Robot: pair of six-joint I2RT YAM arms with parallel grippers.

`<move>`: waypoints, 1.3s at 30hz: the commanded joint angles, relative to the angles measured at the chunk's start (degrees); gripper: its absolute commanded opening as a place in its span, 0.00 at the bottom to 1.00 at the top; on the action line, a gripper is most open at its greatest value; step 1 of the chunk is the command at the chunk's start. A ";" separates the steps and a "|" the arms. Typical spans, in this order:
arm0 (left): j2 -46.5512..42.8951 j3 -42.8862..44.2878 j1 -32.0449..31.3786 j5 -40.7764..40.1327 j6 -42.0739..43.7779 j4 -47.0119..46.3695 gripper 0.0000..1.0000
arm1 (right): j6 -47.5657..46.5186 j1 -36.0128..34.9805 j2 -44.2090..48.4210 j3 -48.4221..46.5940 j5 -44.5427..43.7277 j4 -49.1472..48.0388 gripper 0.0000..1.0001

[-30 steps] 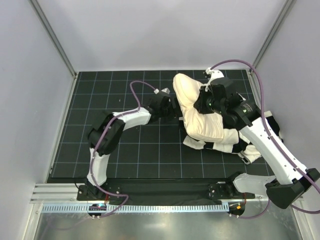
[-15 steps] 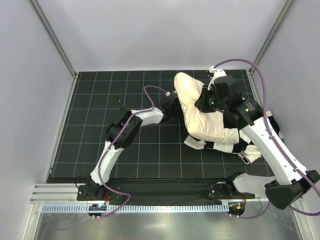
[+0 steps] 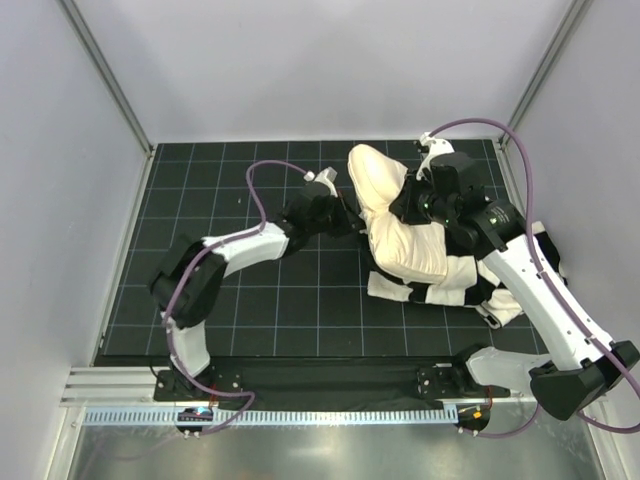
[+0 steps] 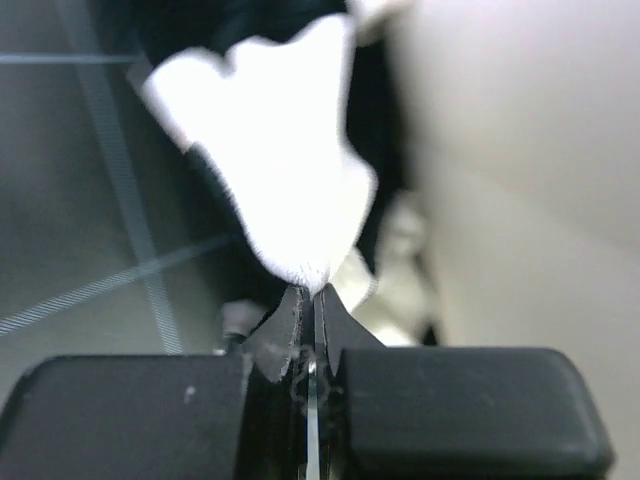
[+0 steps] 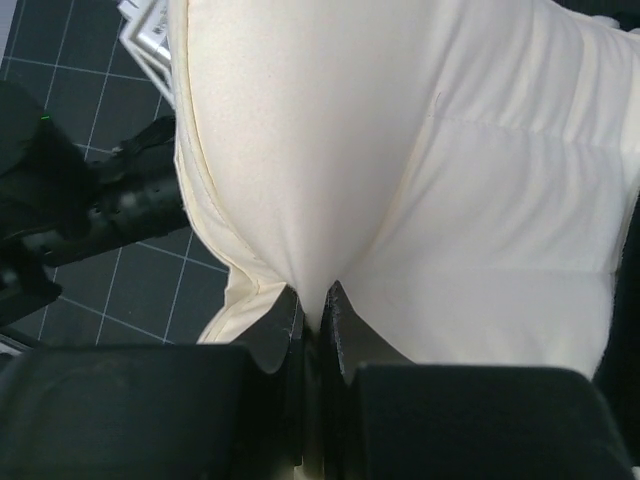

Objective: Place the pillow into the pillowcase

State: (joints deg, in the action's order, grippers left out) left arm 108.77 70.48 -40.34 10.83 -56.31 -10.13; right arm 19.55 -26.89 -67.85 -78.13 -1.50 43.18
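The cream pillow (image 3: 400,225) stands bunched up at the right of the mat, with its lower end on the black-and-white checked pillowcase (image 3: 452,291). My right gripper (image 3: 402,207) is shut on a fold of the pillow (image 5: 400,150), and the fabric is pinched between its fingertips (image 5: 315,292). My left gripper (image 3: 346,218) sits against the pillow's left side. In the left wrist view it (image 4: 312,292) is shut on a white plush edge of the pillowcase (image 4: 285,170), with the pillow (image 4: 520,150) just to the right.
A black gridded mat (image 3: 250,300) covers the table inside grey walls. A metal rail (image 3: 270,412) runs along the near edge by the arm bases. My left arm (image 5: 110,205) lies close beside the pillow. Plain cream fabric (image 5: 148,30) shows at its upper corner.
My left gripper went from open to shut on the pillowcase edge, and the left arm's elbow swung out to the left. The right arm and pillow barely moved.
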 commanded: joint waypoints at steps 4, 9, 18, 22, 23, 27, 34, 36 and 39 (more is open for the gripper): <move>-15.42 -5.26 0.17 -0.19 2.53 -2.44 0.00 | -1.27 0.88 1.15 -3.87 -1.23 -3.19 0.04; -24.38 -5.00 1.22 -0.72 3.84 3.87 0.00 | -0.66 0.88 0.27 -3.96 -3.60 -1.08 0.04; -40.04 4.03 7.37 -1.52 9.20 21.19 0.00 | 0.93 0.88 -1.31 -16.07 -5.98 5.24 0.04; -39.34 14.49 7.64 -0.81 11.92 26.29 0.00 | 1.02 0.97 -4.74 -28.63 -3.44 9.63 0.04; -38.90 16.95 7.64 -0.29 12.28 27.00 0.00 | 1.36 0.97 -6.48 -34.05 -2.64 10.25 0.04; -35.83 30.92 7.64 3.40 14.65 28.50 0.00 | 4.34 0.88 -10.98 -45.96 6.31 12.28 0.04; -28.89 56.14 7.55 7.71 17.64 31.13 0.00 | 8.57 1.05 -13.00 -46.43 15.02 8.86 0.04; -26.95 62.65 7.64 8.68 16.33 31.05 0.00 | 8.92 1.06 -12.57 -44.05 17.39 6.85 0.04; -21.69 71.77 7.64 9.73 14.05 31.05 0.00 | 10.15 1.14 -10.29 -37.55 20.20 2.11 0.04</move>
State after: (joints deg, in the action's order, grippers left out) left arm 84.97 133.49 -32.84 16.73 -40.18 28.69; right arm 28.67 -26.33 -79.48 -119.83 14.63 51.72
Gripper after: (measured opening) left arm 0.019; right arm 0.104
